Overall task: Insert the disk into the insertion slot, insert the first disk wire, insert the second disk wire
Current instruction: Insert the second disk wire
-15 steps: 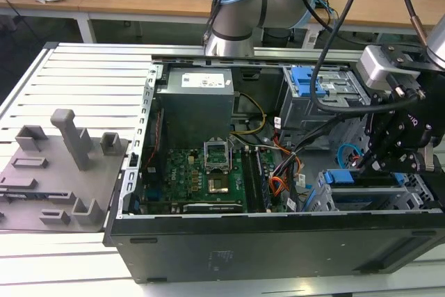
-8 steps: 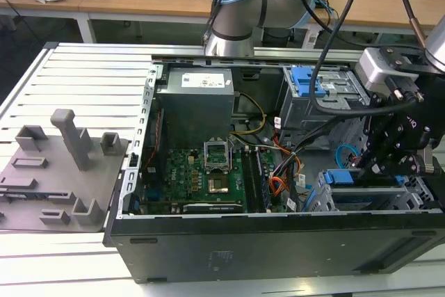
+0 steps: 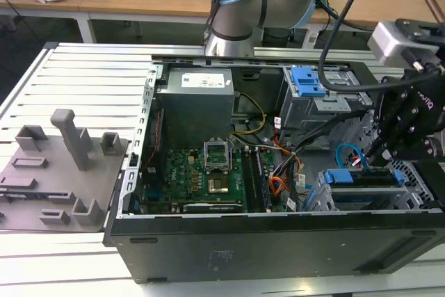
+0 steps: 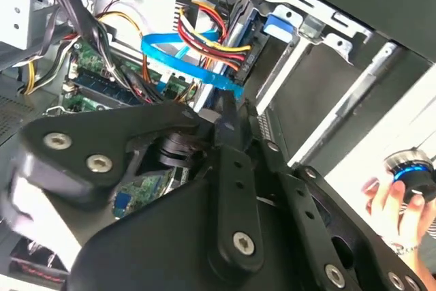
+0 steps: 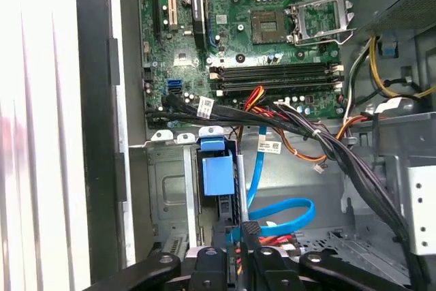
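Observation:
The disk (image 3: 363, 177) sits inside the insertion slot (image 3: 325, 201), with its blue carrier tab (image 5: 218, 174) showing at the cage mouth (image 5: 167, 192). The second disk wire (image 5: 286, 212), a thin light-blue cable, loops just behind the disk. In the exterior view it arcs upward (image 3: 345, 152). My gripper (image 5: 244, 231) is over the disk's rear end and shut on the cable's plug end. In the second wrist view the cable (image 4: 184, 59) runs straight into my black fingertips (image 4: 230, 110). A red, yellow and black wire bundle (image 4: 208, 35) reaches the disk's rear beside it.
The open computer case (image 3: 278, 241) lies on a slatted table. It holds the motherboard (image 5: 272, 25), a power supply (image 3: 195, 102) and a taller grey bay with a blue latch (image 3: 307, 81). Thick black cables (image 5: 354, 168) cross beside the cage. A person's hand (image 4: 385, 199) holds a device outside the case.

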You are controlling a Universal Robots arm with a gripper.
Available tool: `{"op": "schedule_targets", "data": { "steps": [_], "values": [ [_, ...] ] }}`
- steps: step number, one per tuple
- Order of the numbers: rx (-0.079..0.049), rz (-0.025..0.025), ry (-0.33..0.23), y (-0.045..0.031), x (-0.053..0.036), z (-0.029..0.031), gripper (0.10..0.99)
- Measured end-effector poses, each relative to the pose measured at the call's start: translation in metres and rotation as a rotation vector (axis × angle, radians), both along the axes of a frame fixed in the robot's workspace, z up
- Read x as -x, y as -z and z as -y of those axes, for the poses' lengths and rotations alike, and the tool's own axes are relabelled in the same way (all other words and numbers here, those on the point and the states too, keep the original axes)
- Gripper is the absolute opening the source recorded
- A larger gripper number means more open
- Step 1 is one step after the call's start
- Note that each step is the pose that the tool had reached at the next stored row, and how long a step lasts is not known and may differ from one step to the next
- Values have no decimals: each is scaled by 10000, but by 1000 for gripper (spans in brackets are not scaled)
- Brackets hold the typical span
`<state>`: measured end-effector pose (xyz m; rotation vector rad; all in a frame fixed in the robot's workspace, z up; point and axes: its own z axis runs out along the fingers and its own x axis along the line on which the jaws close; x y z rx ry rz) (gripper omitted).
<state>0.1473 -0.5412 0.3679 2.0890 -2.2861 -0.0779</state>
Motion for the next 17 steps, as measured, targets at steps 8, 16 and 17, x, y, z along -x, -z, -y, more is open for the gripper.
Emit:
{"op": "schedule_targets", "data": {
  "steps": [8, 16, 17],
  "values": [
    [-73, 34, 0, -154, 103, 1, 106],
    [-76, 47, -1, -155, 123, 0, 106],
    [-76, 47, -1, -154, 123, 0, 106]
  ]
}}
